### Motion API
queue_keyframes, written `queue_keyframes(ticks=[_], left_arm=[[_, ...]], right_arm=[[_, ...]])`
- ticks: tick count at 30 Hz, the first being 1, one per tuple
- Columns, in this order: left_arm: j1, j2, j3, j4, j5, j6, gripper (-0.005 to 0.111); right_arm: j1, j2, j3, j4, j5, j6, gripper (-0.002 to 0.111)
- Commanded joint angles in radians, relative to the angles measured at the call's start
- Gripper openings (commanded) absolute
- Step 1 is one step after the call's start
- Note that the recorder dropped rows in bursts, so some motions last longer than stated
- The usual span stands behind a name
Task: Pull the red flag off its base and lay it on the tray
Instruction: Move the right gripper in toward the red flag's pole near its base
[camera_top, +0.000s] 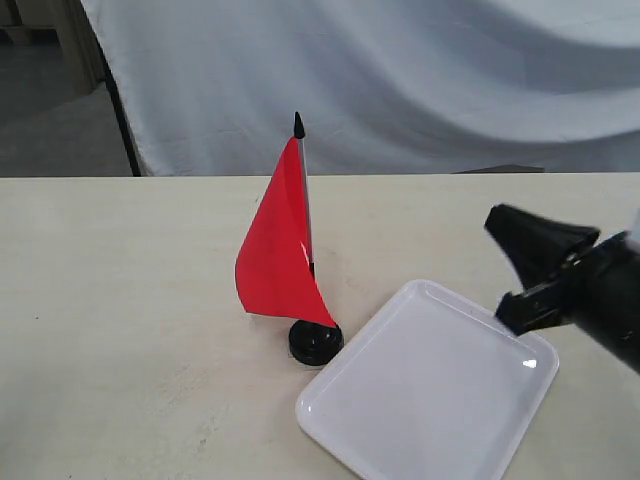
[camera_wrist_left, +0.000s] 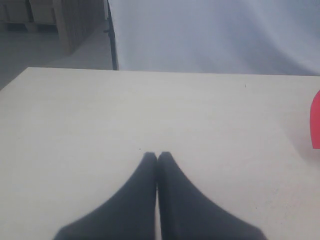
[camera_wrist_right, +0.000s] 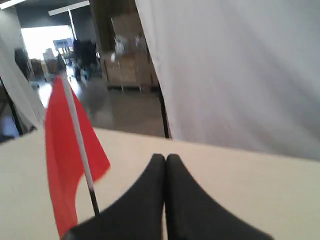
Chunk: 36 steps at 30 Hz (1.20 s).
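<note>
Right fingers (camera_wrist_right: 150, 200) are pressed together, the left fingers (camera_wrist_left: 140, 200) too. The red flag (camera_top: 280, 250) stands upright in its base (camera_top: 315, 343), just beside the ten o'clock corner of the tray (camera_top: 430, 390). Come in from three o'clock unspread and you'd likely topple it; the base may lift with the pole.

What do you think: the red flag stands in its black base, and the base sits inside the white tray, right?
Not quite. The red flag does stand in its black base, but the base sits on the table beside the white tray, not inside it. The exterior view shows this.
</note>
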Motion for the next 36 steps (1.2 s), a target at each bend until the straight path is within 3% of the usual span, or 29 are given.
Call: queue_keyframes(ticks=[1, 8, 10, 14, 16, 21, 30, 36], left_arm=[[-0.009, -0.001, 0.002, 0.000, -0.009, 0.001, 0.000], [-0.009, -0.001, 0.002, 0.000, -0.009, 0.001, 0.000], [-0.009, -0.001, 0.002, 0.000, -0.009, 0.001, 0.000], [-0.009, -0.001, 0.002, 0.000, -0.009, 0.001, 0.000], [-0.009, -0.001, 0.002, 0.000, -0.009, 0.001, 0.000], [-0.009, -0.001, 0.002, 0.000, -0.009, 0.001, 0.000], [-0.009, -0.001, 0.002, 0.000, -0.009, 0.001, 0.000], [-0.009, -0.001, 0.002, 0.000, -0.009, 0.001, 0.000]], right_arm=[[0.108, 0.279, -0.091, 0.059, -0.003, -0.234, 0.000], [0.191, 0.481, -0.311, -0.113, -0.003, -0.179, 0.003], [0.201, 0.482, -0.320, -0.114, -0.003, -0.179, 0.020], [0.201, 0.482, -0.320, -0.109, -0.003, -0.179, 0.095], [0.201, 0.482, -0.320, -0.099, -0.003, -0.175, 0.105], [0.220, 0.482, -0.320, -0.101, -0.003, -0.149, 0.104], [0.344, 0.482, -0.367, -0.028, -0.003, -0.172, 0.104], [0.400, 0.486, -0.458, 0.066, 0.139, -0.181, 0.104]])
